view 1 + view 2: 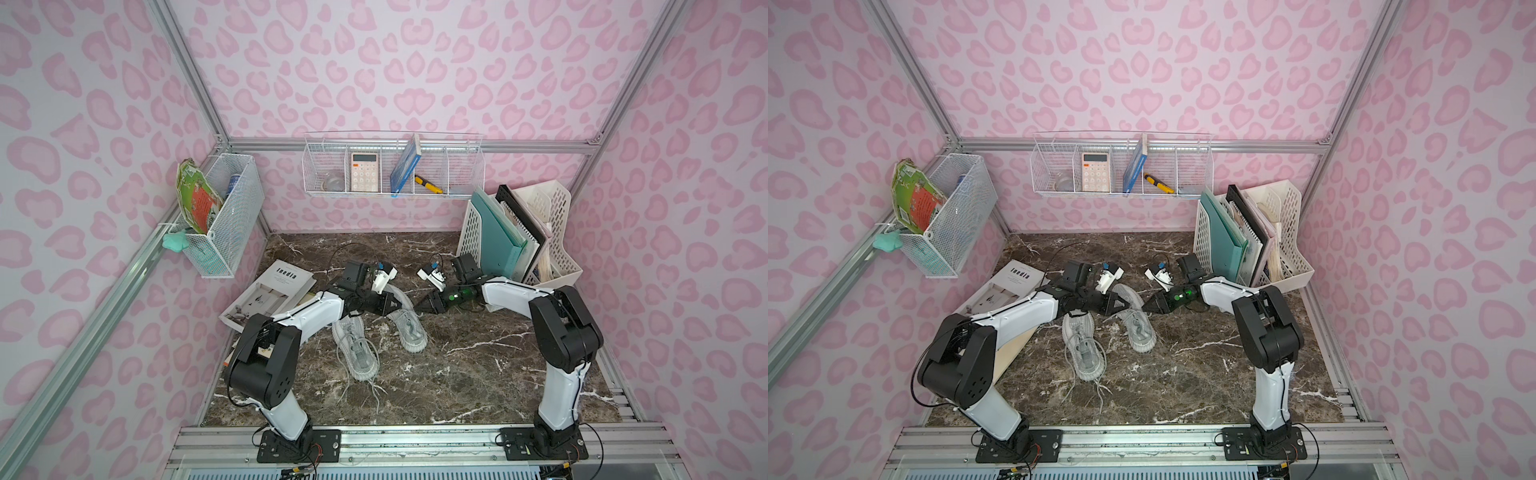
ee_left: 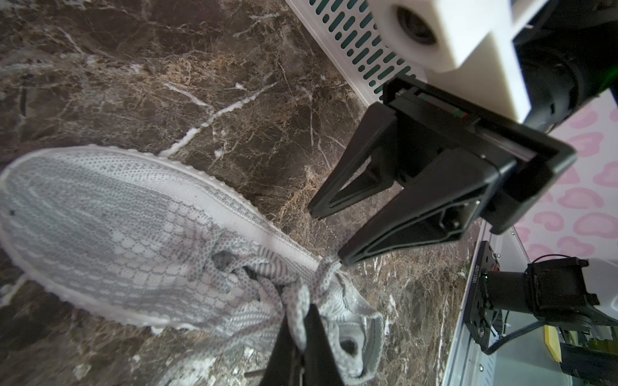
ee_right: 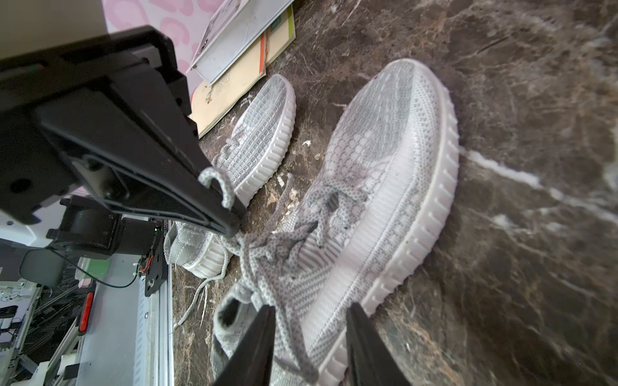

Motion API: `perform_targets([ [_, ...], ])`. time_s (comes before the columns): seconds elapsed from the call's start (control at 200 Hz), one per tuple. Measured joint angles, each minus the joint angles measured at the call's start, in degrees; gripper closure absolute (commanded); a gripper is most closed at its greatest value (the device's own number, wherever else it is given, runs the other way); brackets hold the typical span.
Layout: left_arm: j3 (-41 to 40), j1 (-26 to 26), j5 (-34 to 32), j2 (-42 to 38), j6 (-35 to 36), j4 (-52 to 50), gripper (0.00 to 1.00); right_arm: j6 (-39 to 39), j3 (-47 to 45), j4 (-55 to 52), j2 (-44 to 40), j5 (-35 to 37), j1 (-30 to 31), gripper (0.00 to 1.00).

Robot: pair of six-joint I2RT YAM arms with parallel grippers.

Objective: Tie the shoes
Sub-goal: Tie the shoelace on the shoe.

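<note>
Along the front edge of the desk (image 1: pixel 478 374), the left arm (image 1: pixel 307 316) and right arm (image 1: pixel 511 291) rise from a metal rail (image 1: pixel 415 444). Their elbows are high and their forearms angle inward, so the hands meet tip to tip.

Just past the rail lies the nearer shoe (image 1: pixel 358 351), its loose laces (image 1: pixel 376 395) trailing toward that edge. Beside it and slightly farther back sits the farther shoe (image 1: pixel 409 328), with both hands over it. The left hand (image 3: pixel 232 219) is clamped tight on a lace (image 2: pixel 296 300) of this shoe, and a small loop curls beside its tips. The right hand (image 2: pixel 326 237) stands partly spread, gripping nothing. One fingertip (image 2: pixel 342 259) appears to touch the lace's bunched end.

Bare marble lies open from the right of the shoes up to the right arm. To their left a book (image 1: pixel 270 291) printed "inedia" lies flat over papers (image 3: pixel 234 90), crowding that side. A white file rack (image 1: pixel 557 257) fills the far right corner. On the back wall a wire basket (image 1: pixel 467 166) carries a calculator (image 1: pixel 365 171), a blue book (image 1: pixel 405 168) and a yellow cutter (image 1: pixel 428 185).
</note>
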Motion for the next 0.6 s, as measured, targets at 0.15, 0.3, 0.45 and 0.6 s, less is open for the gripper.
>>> perform_targets([
  [0.15,0.0,0.0,0.0,0.0,0.2,0.0,1.0,0.0,1.9,0.3,2.0,-2.1,-0.1,0.58],
  [0.3,0.0,0.0,0.0,0.0,0.4,0.0,1.0,-0.2,3.7,0.2,4.0,-3.6,0.6,0.63],
  [0.45,0.0,0.0,0.0,0.0,0.4,0.0,1.0,-0.6,4.3,-0.1,4.9,-4.4,1.5,0.68],
  [0.6,0.0,0.0,0.0,0.0,0.4,0.0,1.0,-1.0,4.3,-0.8,5.2,-4.9,1.8,0.66],
])
